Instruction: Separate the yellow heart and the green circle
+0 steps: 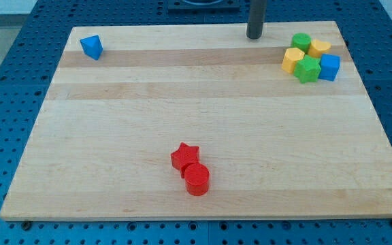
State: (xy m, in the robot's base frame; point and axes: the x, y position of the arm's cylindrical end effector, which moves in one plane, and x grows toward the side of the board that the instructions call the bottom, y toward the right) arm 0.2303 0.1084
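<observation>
The yellow heart (319, 47) and the green circle (301, 42) sit touching each other at the view's top right, the circle to the heart's left. They belong to a tight cluster with a yellow hexagon (293, 60), a green star (308, 69) and a blue cube (329, 67) just below them. My tip (254, 36) stands on the board near the top edge, to the left of the green circle and apart from it.
A blue triangle (91, 47) lies at the top left. A red star (184, 157) and a red circle (197, 180) touch each other near the bottom middle. The wooden board (203, 122) lies on a blue perforated table.
</observation>
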